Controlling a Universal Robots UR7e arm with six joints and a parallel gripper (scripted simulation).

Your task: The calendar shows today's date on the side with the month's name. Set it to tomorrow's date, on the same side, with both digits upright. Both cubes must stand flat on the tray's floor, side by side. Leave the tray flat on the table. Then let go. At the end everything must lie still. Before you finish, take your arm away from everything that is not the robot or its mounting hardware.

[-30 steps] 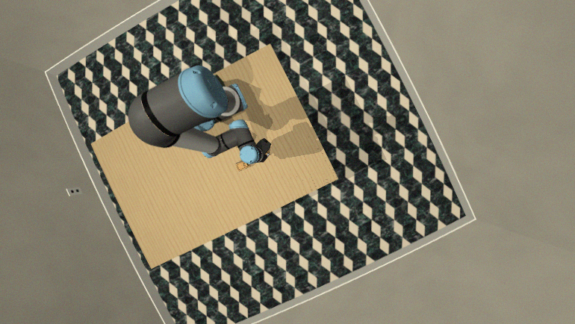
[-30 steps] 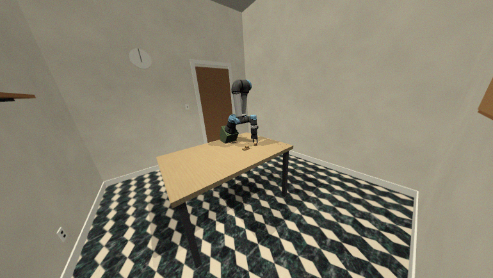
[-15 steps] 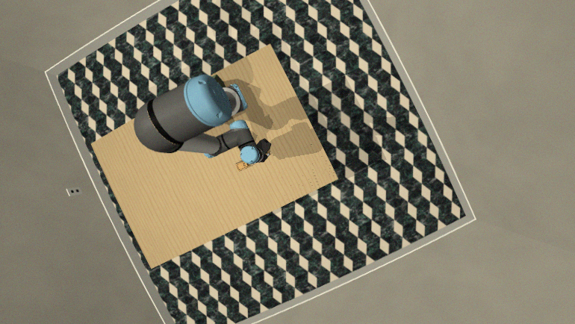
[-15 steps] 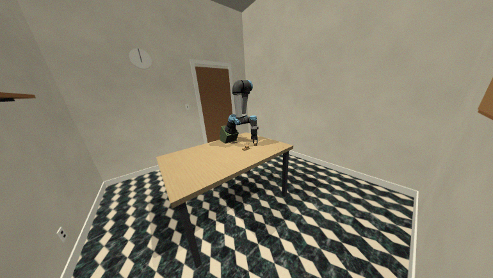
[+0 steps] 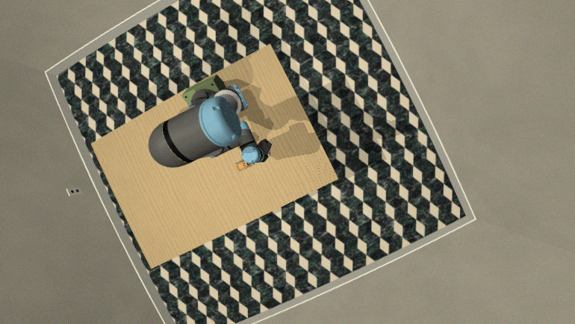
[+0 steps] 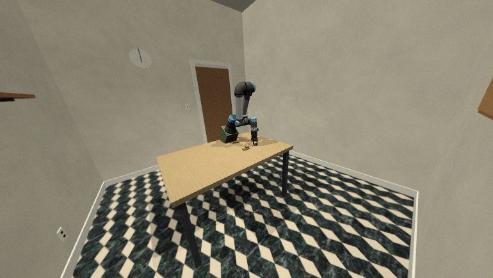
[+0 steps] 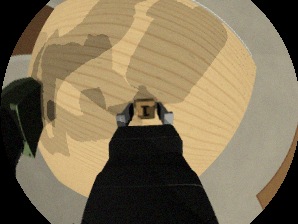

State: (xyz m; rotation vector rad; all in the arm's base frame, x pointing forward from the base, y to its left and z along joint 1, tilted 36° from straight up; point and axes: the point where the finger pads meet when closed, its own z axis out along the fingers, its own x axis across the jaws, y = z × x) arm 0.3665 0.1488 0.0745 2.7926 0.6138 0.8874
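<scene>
Above table (image 5: 193,209) (image 6: 214,165), pincer (image 6: 255,143) (image 7: 145,107) open, seemingly pointing down

Leans farther out over the counter (image 5: 193,204) (image 6: 210,167) from the green block (image 5: 198,88) (image 6: 226,136) at the base (image 5: 219,120) (image 6: 244,88), uncovering more of that block from above.
</scene>
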